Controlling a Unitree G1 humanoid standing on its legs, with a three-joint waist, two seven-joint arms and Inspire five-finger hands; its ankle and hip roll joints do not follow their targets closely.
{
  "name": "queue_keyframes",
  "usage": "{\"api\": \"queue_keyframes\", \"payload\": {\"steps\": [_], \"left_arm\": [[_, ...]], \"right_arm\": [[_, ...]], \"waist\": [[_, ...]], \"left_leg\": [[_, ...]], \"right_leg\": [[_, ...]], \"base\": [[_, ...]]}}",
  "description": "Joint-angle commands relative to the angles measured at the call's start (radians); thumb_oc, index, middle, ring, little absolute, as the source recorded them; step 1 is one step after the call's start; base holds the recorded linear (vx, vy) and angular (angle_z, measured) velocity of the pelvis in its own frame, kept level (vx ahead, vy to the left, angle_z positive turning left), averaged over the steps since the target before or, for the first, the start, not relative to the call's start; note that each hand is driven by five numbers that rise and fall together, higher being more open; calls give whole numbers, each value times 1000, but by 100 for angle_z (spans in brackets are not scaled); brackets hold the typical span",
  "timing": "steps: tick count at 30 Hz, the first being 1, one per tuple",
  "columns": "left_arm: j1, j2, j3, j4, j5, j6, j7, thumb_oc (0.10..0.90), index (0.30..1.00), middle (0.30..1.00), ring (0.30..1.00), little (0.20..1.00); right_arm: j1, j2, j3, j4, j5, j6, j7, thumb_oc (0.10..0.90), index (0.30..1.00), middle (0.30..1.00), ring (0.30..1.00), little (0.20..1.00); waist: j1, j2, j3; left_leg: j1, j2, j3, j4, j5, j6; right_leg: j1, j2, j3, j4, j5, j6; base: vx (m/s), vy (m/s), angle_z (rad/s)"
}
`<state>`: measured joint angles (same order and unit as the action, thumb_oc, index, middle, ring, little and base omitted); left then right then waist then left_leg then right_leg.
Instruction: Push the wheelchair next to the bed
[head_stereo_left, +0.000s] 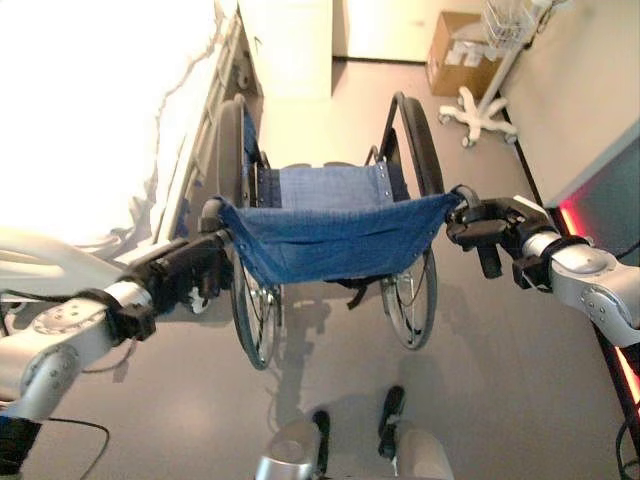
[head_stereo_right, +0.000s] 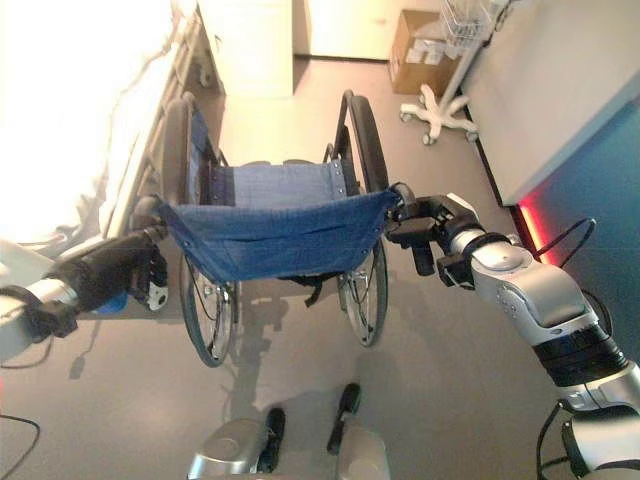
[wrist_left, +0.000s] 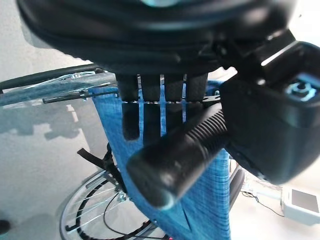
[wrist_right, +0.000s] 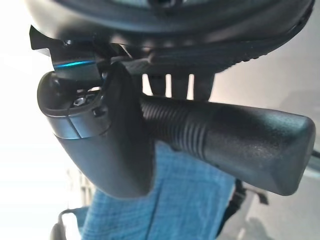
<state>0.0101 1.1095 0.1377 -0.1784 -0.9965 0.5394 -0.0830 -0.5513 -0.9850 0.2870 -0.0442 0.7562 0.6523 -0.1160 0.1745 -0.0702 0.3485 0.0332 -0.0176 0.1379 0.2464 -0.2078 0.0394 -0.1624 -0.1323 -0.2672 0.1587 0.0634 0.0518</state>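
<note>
Grey floor runs ahead of me between the bed on my left and a pale wall on my right; a cardboard box and a white wheeled stand sit at the far end.

The wheelchair, blue fabric back toward me, stands directly in front, its left wheel just beside the bed frame. I cannot tell whether wheel and frame touch.

My left hand is at the left push handle. In its wrist view the fingers hang behind the ribbed grip with the thumb on the near side, curled round it. My right hand is at the right push handle, fingers and thumb wrapped round that grip likewise.

I judge the step in hand to be the push itself: both grips are secured and the chair already lies alongside the bed, so the task looks well advanced. The next move calls for even pressure through both arms, keeping the chair parallel to the bed. A heavier right push could drive the left wheel into the frame.
</note>
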Motion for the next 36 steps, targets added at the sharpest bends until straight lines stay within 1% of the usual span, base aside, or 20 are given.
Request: {"api": "queue_keyframes", "payload": {"steps": [1, 3, 5, 8, 9, 11, 16, 17, 18, 21, 23, 24, 26, 27, 30, 31, 32, 33, 35, 36], "left_arm": [[-155, -26, 48, -3, -16, -162, 61, 400, 300, 300, 300, 300], [-145, -36, 57, -11, -18, -162, 68, 400, 300, 300, 300, 300], [-140, -45, 65, -15, -21, -155, 72, 400, 300, 300, 300, 300], [-112, -47, 85, -11, -12, -156, 63, 400, 300, 300, 300, 300], [-86, -44, 98, -8, -20, -167, 59, 400, 300, 300, 300, 300], [-68, -50, 103, 0, -17, -179, 48, 400, 300, 300, 300, 300], [-28, -79, 108, -4, 13, -191, 37, 400, 300, 300, 300, 300], [-18, -84, 118, -4, 20, -191, 29, 400, 300, 300, 300, 300], [-13, -86, 120, -5, 27, -190, 25, 400, 300, 300, 300, 300], [-1, -87, 136, 1, 52, -190, -3, 400, 300, 300, 300, 300], [-9, -69, 142, 14, 52, -189, -20, 400, 300, 300, 300, 300], [-24, -49, 141, 24, 45, -185, -32, 400, 300, 300, 300, 300], [-53, -27, 133, 38, 38, -169, -48, 400, 300, 300, 300, 300], [-67, -21, 125, 44, 43, -163, -56, 400, 300, 300, 300, 300], [-127, 14, 96, 61, 57, -131, -89, 400, 300, 300, 300, 300], [-137, 22, 91, 62, 53, -124, -94, 400, 300, 300, 300, 300], [-154, 35, 86, 66, 46, -112, -104, 400, 300, 300, 300, 300], [-162, 43, 83, 68, 36, -106, -106, 400, 300, 300, 300, 300], [-178, 60, 76, 75, 20, -97, -111, 400, 300, 300, 300, 300], [-187, 75, 69, 78, 8, -97, -112, 400, 300, 300, 300, 300]], "right_arm": [[-90, -84, 8, -118, 75, -139, 132, 400, 300, 300, 300, 300], [-91, -82, 16, -124, 81, -143, 121, 400, 300, 300, 300, 300], [-85, -66, 14, -127, 76, -146, 123, 400, 300, 300, 300, 300], [-102, -48, 32, -131, 53, -129, 138, 400, 300, 300, 300, 300], [-118, -39, 52, -125, 39, -124, 147, 400, 300, 300, 300, 300], [-132, -27, 73, -109, 33, -128, 143, 400, 300, 300, 300, 300], [-91, -18, 71, -108, 12, -154, 160, 400, 300, 300, 300, 300], [-72, -11, 63, -110, 0, -159, 164, 400, 300, 300, 300, 300], [-59, -3, 58, -111, -9, -163, 164, 400, 300, 300, 300, 300], [-41, 23, 50, -111, -20, -166, 152, 400, 300, 300, 300, 300], [-51, 41, 59, -105, -14, -164, 135, 400, 300, 300, 300, 300], [-44, 52, 57, -103, -13, -167, 128, 400, 300, 300, 300, 300], [-21, 63, 43, -105, -18, -170, 123, 400, 300, 300, 300, 300], [-14, 66, 42, -103, -16, -174, 117, 400, 300, 300, 300, 300], [-4, 71, 28, -101, 1, -186, 104, 400, 300, 300, 300, 300], [-3, 69, 24, -106, 8, -181, 102, 400, 300, 300, 300, 300], [-3, 66, 21, -122, 24, -164, 94, 400, 300, 300, 300, 300], [0, 66, 22, -127, 26, -158, 93, 400, 300, 300, 300, 300], [8, 71, 24, -136, 17, -146, 94, 400, 300, 300, 300, 300], [16, 66, 20, -145, 10, -140, 98, 400, 300, 300, 300, 300]], "waist": [[-106, 19, -155], [-105, 16, -148], [-94, 20, -131], [-68, 29, -113], [-53, 40, -114], [-33, 56, -113], [2, 91, -123], [13, 98, -126], [16, 95, -123], [36, 101, -136], [43, 90, -149], [47, 86, -149], [59, 69, -159], [61, 62, -163], [60, 45, -178], [59, 40, -183], [53, 30, -192], [49, 35, -200], [35, 34, -202], [29, 42, -204]], "left_leg": [[-78, 37, -98, 416, 255, -123], [-147, 39, -89, 534, 282, -124], [-231, 32, -91, 543, 272, -110], [-237, 9, -85, 419, 260, -94], [-230, 22, -61, 282, 298, -101], [-258, 31, -31, 133, 357, -119], [-331, 68, 38, -138, 508, -166], [-345, 62, 53, -221, 527, -173], [-339, 52, 58, -253, 530, -170], [-345, 38, 42, -249, 511, -154], [-323, 22, 30, -230, 444, -138], [-323, 24, 57, -181, 397, -104], [-323, -1, 50, -113, 334, -64], [-316, -10, 51, -101, 317, -49], [-281, -53, 34, -76, 273, -4], [-277, -62, 35, -72, 264, 5], [-267, -82, 33, -65, 249, 18], [-262, -82, 32, -66, 244, 21], [-252, -95, 30, -56, 229, 26], [-258, -92, 27, -48, 229, 21]], "right_leg": [[44, 32, -4, -45, -16, 5], [71, 37, -10, -47, -32, -19], [101, 50, -9, -46, -45, -29], [146, 67, 5, -48, -59, -18], [176, 89, 4, -55, -78, -18], [222, 115, 2, -76, -103, -24], [313, 181, -10, -110, -158, -46], [342, 198, -2, -111, -173, -46], [359, 198, 3, -107, -189, -46], [384, 219, 26, -70, -237, -55], [390, 207, 32, -20, -283, -47], [389, 201, 20, 27, -307, -43], [400, 184, 19, 101, -329, -21], [395, 174, 12, 147, -313, -6], [339, 128, 3, 375, -198, 59], [329, 125, 9, 417, -158, 79], [305, 130, 30, 469, -85, 113], [286, 139, 41, 482, -54, 119], [268, 115, 37, 455, -88, 103], [261, 109, 29, 397, -124, 79]], "base": [[267, -216, 1], [197, -156, 11], [253, -101, -2], [269, 11, -5], [323, 49, -4], [360, 46, -9], [383, 35, -11], [477, 45, 18], [454, 42, 5], [450, 38, -15], [433, 49, -47], [394, 64, -56], [406, 85, -57], [399, 101, -57], [394, 161, -7], [355, 169, 31], [305, 156, 46], [302, 148, 64], [205, 78, 56], [166, 37, 19]]}}
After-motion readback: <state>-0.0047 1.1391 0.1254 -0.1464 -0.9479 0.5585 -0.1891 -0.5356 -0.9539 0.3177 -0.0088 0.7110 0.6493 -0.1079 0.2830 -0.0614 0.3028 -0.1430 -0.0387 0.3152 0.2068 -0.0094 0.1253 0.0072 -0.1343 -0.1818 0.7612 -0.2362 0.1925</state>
